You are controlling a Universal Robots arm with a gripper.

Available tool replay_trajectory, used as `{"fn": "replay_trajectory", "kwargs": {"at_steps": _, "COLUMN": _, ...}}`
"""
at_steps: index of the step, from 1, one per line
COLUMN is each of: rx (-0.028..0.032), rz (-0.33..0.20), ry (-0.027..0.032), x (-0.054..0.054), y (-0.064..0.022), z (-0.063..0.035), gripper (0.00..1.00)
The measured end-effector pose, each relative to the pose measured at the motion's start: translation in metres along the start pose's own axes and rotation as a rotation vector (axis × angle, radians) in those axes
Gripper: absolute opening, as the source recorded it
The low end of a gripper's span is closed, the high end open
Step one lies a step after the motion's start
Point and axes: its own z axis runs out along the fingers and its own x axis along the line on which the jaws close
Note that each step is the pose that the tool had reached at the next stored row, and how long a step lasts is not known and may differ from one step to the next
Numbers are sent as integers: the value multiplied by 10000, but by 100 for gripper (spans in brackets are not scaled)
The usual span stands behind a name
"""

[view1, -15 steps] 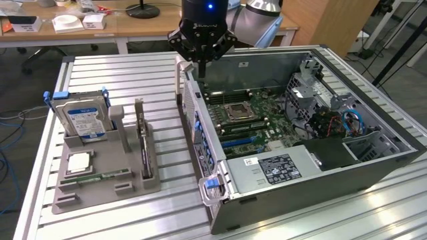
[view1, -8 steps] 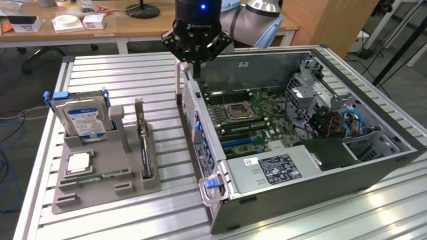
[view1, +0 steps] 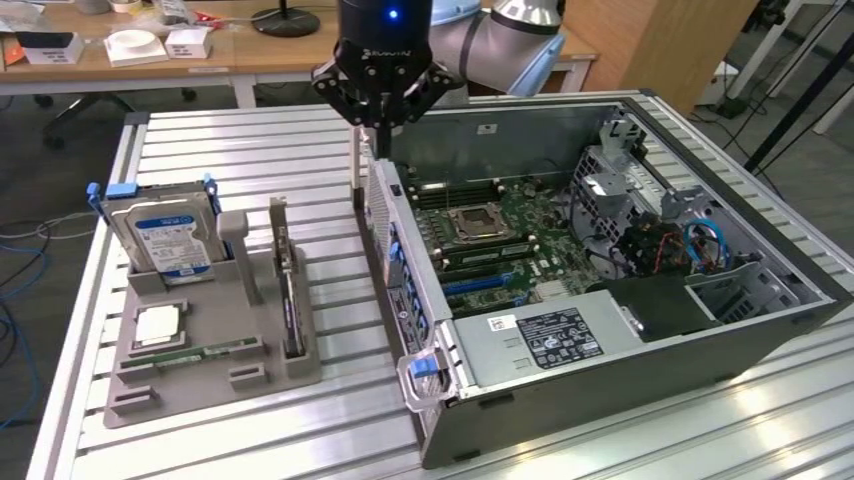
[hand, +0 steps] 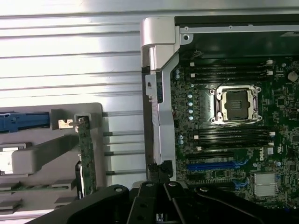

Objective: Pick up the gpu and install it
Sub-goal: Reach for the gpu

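The gpu (view1: 287,290) stands on edge in a slot of the grey holder (view1: 200,375), at the exterior view's left of the open computer case (view1: 747,300). In the wrist view the gpu (hand: 87,154) shows as a thin green edge with a silver bracket at one end. My gripper (view1: 378,128) hangs above the far end of the case's left wall, behind the holder and well apart from the gpu. Its fingers are drawn together and hold nothing. The gripper's dark linkages (hand: 159,205) show in the wrist view. The motherboard (view1: 494,240) lies exposed with blue expansion slots (hand: 215,165).
A silver hard drive with a blue label (view1: 167,235) stands in the holder beside the gpu. A processor (view1: 158,322) and a memory stick (view1: 200,352) lie lower in it. The slatted metal table (view1: 200,140) carries all this. Desks with clutter stand behind.
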Motion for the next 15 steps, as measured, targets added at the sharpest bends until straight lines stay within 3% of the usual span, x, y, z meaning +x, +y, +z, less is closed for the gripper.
{"fn": "replay_trajectory", "kwargs": {"at_steps": 15, "rx": 0, "rz": 0, "ry": 0, "x": 203, "y": -16, "z": 13, "gripper": 11}}
